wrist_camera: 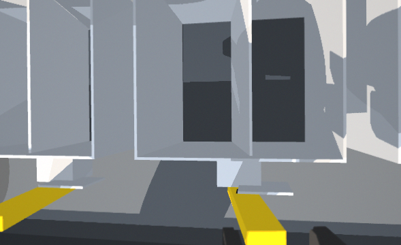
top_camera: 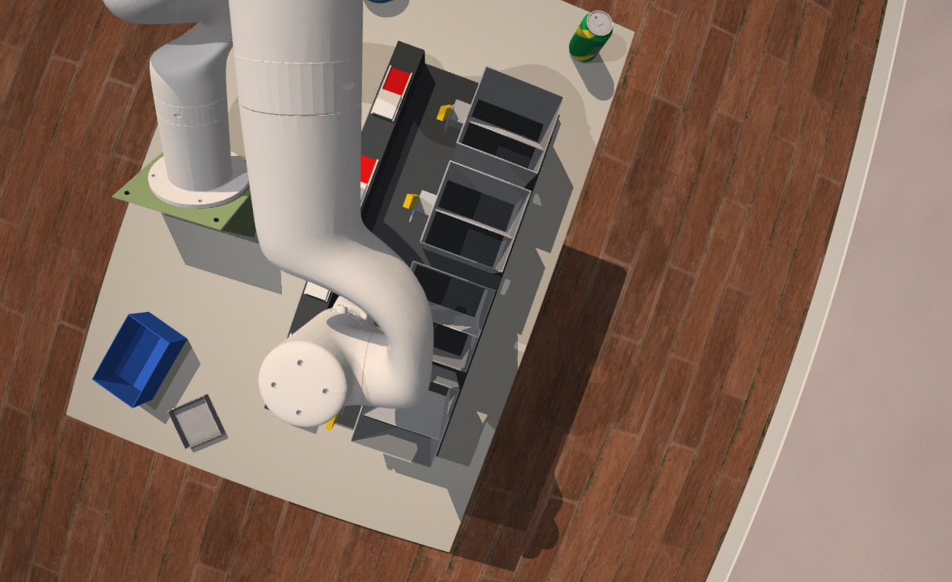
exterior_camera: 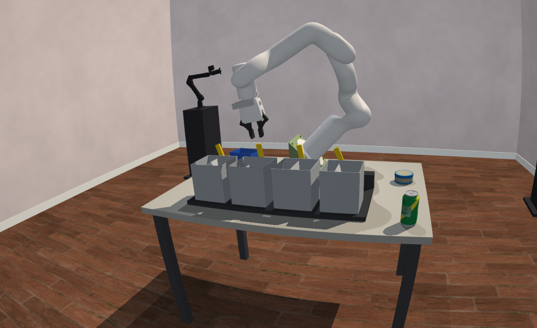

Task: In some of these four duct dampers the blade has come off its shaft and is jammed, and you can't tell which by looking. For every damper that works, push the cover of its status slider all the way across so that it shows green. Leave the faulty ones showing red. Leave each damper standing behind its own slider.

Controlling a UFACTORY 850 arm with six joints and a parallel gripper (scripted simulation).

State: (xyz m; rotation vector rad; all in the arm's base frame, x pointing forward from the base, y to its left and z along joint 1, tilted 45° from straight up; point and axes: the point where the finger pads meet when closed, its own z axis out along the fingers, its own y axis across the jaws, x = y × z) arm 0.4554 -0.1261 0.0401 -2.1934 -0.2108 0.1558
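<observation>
Four grey duct dampers (exterior_camera: pixel 211 179) (exterior_camera: pixel 250 181) (exterior_camera: pixel 295 183) (exterior_camera: pixel 341 185) stand in a row on a black base plate (exterior_camera: pixel 366 195), each with a yellow lever (exterior_camera: pixel 259 150) on the arm's side. In the overhead view two dampers (top_camera: pixel 511 119) (top_camera: pixel 476 213) show fully, and their sliders show red (top_camera: pixel 396 81) (top_camera: pixel 368 170) with a white cover (top_camera: pixel 385 107) beside it. The arm hides the other sliders. My gripper (exterior_camera: pixel 255 131) (wrist_camera: pixel 278 237) is open and empty. It hangs well above the levers, over the second damper from the left. The wrist view looks into that damper (wrist_camera: pixel 159 85), with its blade (wrist_camera: pixel 241 85) edge-on and its lever (wrist_camera: pixel 254 218) below.
A green can (top_camera: pixel 590 35) (exterior_camera: pixel 409 208) and a blue-and-white tin (exterior_camera: pixel 403 176) stand at one table end. A blue bin (top_camera: pixel 139 358) and a small grey square tray (top_camera: pixel 195 422) lie at the other end. The arm's base (top_camera: pixel 190 191) stands behind the sliders.
</observation>
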